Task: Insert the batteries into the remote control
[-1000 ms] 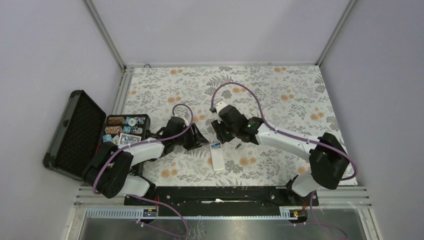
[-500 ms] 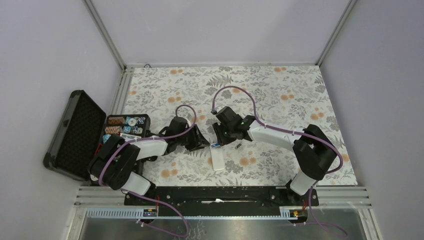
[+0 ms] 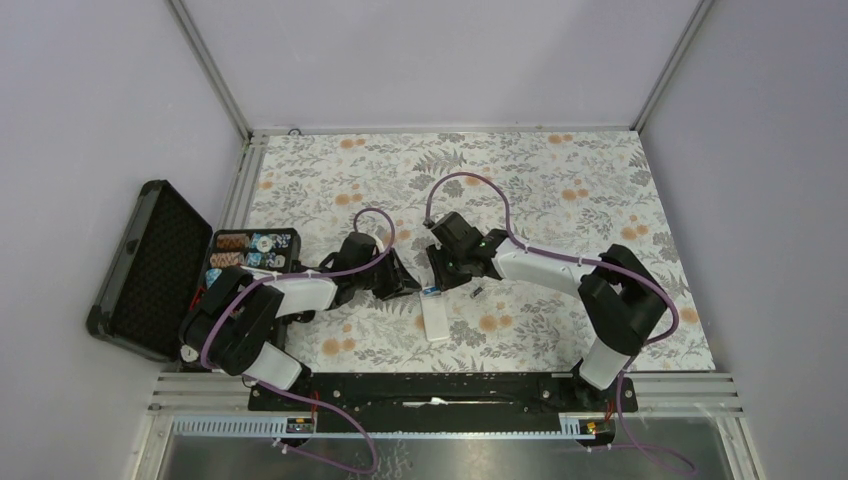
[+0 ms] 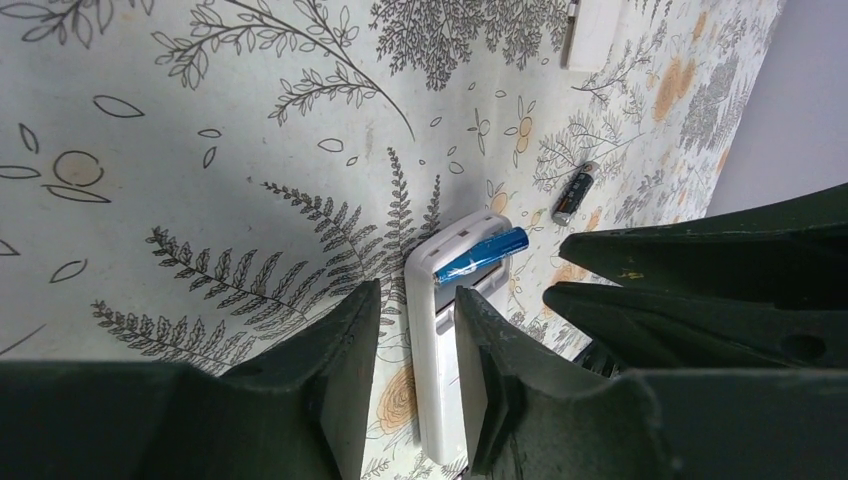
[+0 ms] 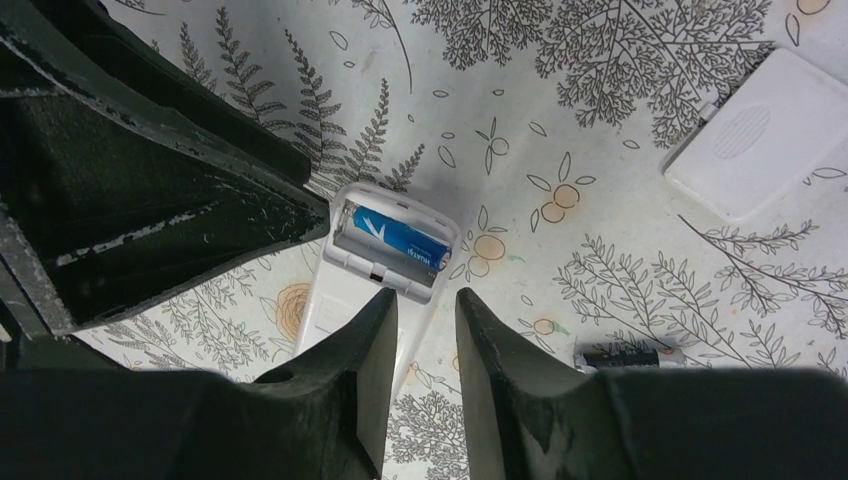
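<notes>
Roughly halfway, we judge: blue cell (image 5: 398, 236) sits in the open bay of the remote (image 3: 434, 320), dark cell (image 5: 628, 356) lies loose on the bench (image 3: 560, 180), off to the side of the right tool (image 5: 425, 297) and near it. White cover (image 5: 765, 150) lies apart, beyond that tool's tips. Left: seat cell one if needed, load cell two, refit cover. Remote lies back-up right under both tools' tips, long axis running from the arm bases away, bay end at the tools. Blue cell lies crosswise to that axis; from the left wrist one end seems to overhang the bay edge, so seating is unclear. Left tool (image 4: 417, 292) and right tool both show a narrow gap, nothing gripped.
</notes>
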`<state>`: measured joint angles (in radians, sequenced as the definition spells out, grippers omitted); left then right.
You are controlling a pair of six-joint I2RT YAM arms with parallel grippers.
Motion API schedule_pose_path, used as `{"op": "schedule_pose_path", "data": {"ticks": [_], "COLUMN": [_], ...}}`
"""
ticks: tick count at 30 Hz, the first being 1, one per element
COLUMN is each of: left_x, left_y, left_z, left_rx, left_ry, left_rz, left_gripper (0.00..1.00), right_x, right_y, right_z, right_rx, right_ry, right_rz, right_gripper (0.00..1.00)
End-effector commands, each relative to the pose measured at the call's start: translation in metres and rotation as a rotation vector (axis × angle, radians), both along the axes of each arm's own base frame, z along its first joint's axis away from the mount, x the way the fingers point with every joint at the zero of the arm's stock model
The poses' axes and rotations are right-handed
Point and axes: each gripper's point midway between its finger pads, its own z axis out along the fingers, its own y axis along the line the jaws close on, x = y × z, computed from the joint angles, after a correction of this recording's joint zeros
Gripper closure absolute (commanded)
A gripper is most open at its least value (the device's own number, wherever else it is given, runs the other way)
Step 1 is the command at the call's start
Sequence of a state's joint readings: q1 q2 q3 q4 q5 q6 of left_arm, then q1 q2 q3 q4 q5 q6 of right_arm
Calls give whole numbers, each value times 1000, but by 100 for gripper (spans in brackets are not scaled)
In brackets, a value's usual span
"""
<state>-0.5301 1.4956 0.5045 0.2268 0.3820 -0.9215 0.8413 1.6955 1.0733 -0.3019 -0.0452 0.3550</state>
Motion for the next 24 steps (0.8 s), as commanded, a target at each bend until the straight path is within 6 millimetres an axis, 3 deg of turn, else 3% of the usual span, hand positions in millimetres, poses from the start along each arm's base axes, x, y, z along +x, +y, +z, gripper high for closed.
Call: {"op": "schedule_pose_path", "data": {"ticks": [1, 24], "left_x": [14, 9], "left_y": [-14, -18], "left_z": [20, 18], "left_rx": [-61, -75], "left_ry": [-64, -56], "left_rz": [-21, -34], "left_gripper": [65, 73], "right_x": [14, 16], "right_y": [13, 19], "right_z": [10, 2], "right_rx": [46, 49], "right_ry": [-13, 6], "right_rz": [-23, -28], "right_gripper": [66, 74]}}
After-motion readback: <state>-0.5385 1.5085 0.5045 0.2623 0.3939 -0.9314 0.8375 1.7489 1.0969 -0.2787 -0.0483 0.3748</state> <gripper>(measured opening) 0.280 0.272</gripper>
